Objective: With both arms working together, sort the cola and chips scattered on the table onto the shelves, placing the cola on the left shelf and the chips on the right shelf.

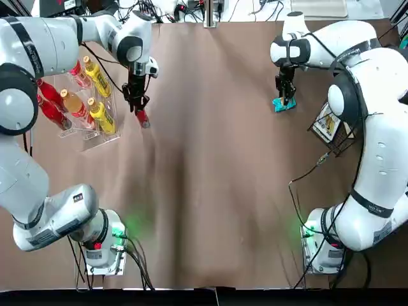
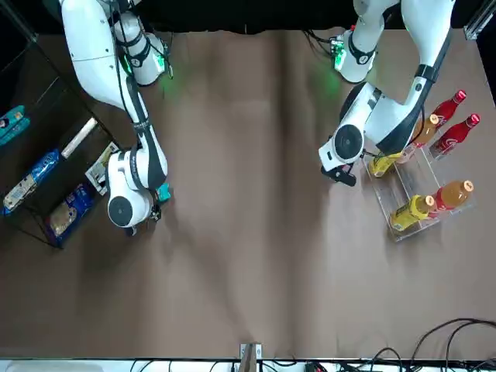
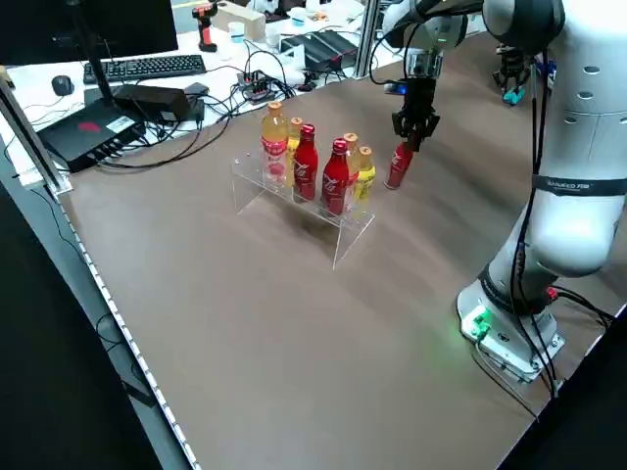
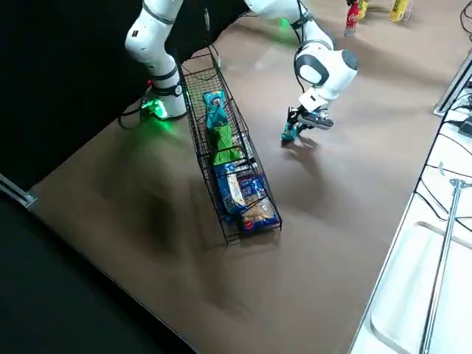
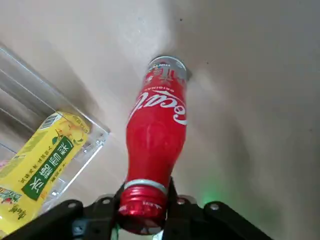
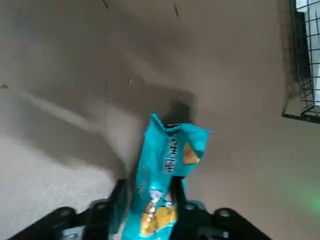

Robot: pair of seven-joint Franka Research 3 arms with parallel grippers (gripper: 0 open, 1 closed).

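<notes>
Red is the cola bottle (image 5: 155,145) that is gripped at its cap by the left gripper (image 1: 136,102), whose fingers (image 5: 102,210) are closed around the neck. In the left side view the bottle (image 3: 399,164) hangs tilted just beside the open end of the left shelf (image 3: 343,230), with its base at or just above the table (image 1: 210,172); contact cannot be told. On that clear shelf two other red cola bottles (image 3: 320,168) are seen standing among orange and yellow drink bottles (image 3: 277,137), and in the top view the held bottle (image 1: 142,118) lies just beyond the shelf's edge (image 1: 102,137).

A teal chips packet (image 6: 167,175) is pinched between the fingers of the right gripper (image 1: 285,97), which are clenched on the packet's one end while the rest of it hangs down toward the table. In the right side view the packet (image 4: 290,133) is shown close over the tabletop, a little apart from the right shelf (image 4: 203,110). Inside that black wire rack another teal packet (image 4: 215,109) and a green packet (image 4: 225,151) are already lodged, next to larger blue and white bags (image 4: 240,188).
</notes>
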